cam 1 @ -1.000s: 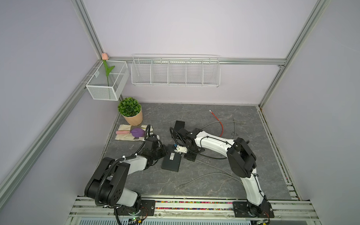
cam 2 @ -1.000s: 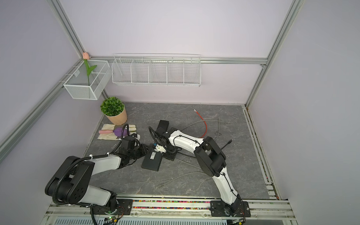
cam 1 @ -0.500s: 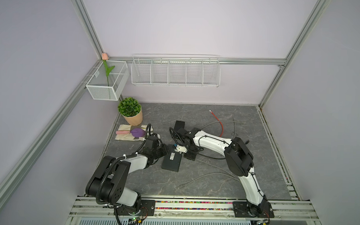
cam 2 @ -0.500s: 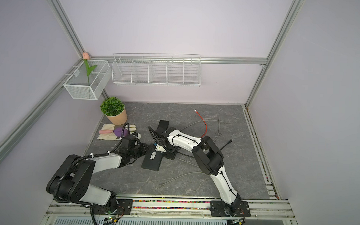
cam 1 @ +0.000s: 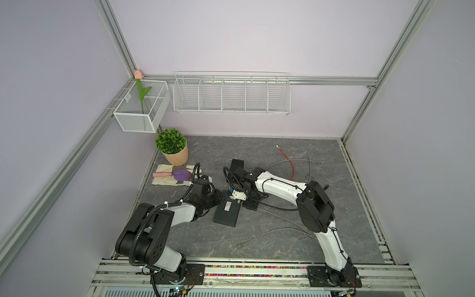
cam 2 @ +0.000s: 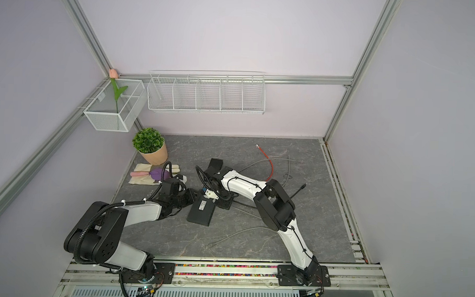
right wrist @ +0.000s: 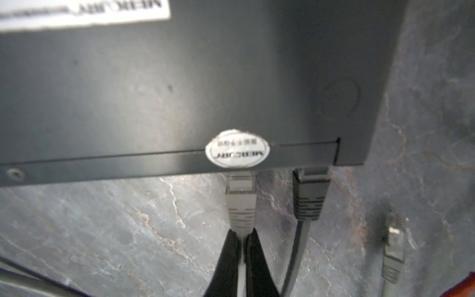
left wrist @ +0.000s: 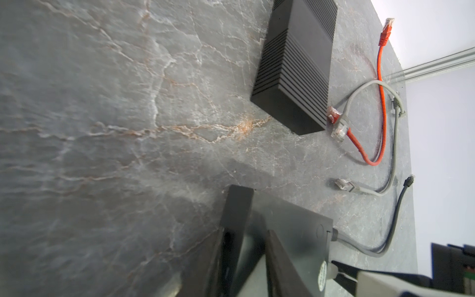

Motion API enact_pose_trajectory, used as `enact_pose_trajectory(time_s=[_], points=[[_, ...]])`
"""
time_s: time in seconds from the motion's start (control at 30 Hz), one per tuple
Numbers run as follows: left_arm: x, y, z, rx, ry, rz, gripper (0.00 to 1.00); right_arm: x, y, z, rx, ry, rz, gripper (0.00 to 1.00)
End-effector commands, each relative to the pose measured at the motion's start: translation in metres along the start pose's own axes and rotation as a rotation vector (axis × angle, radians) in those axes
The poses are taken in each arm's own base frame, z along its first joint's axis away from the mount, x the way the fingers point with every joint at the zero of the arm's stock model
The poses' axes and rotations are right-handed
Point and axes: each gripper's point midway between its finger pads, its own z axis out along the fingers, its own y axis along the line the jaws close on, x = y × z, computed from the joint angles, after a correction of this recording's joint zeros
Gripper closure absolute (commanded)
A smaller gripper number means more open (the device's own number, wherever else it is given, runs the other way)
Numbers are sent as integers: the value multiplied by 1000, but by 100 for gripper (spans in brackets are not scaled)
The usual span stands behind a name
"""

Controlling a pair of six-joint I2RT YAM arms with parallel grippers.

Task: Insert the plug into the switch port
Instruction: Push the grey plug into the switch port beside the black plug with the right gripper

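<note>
Gripping the plug (right wrist: 240, 195) by its tail, my right pincer (right wrist: 241, 236) holds its nose in a port of the switch (right wrist: 180, 90), beside a dark plug (right wrist: 309, 195). My left pincer (left wrist: 254, 210) clamps the switch's edge on the surface (right wrist: 102, 231).

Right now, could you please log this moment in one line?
left fingers: clamped on switch | right fingers: shut on gray plug | gray plug: at switch edge, beside black plug | seating: cannot tell

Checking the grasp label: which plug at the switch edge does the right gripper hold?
The light grey plug at the switch's round sticker, its tail pinched by the right gripper; the dark plug beside it is untouched.
</note>
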Motion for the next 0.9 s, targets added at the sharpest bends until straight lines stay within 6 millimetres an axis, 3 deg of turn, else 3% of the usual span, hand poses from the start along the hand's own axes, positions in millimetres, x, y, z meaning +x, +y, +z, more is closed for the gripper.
enact_pose_trajectory(time_s=[0.0, 0.6, 0.87], points=[[1, -10, 3, 34, 20, 27, 71, -9, -2, -6, -7, -33, -18, 93], [15, -18, 12, 67, 77, 59, 74, -36, -1, -5, 31, -160, -39, 93], [19, -17, 11, 68, 84, 56, 75, -49, -3, -17, 65, -295, -23, 93]])
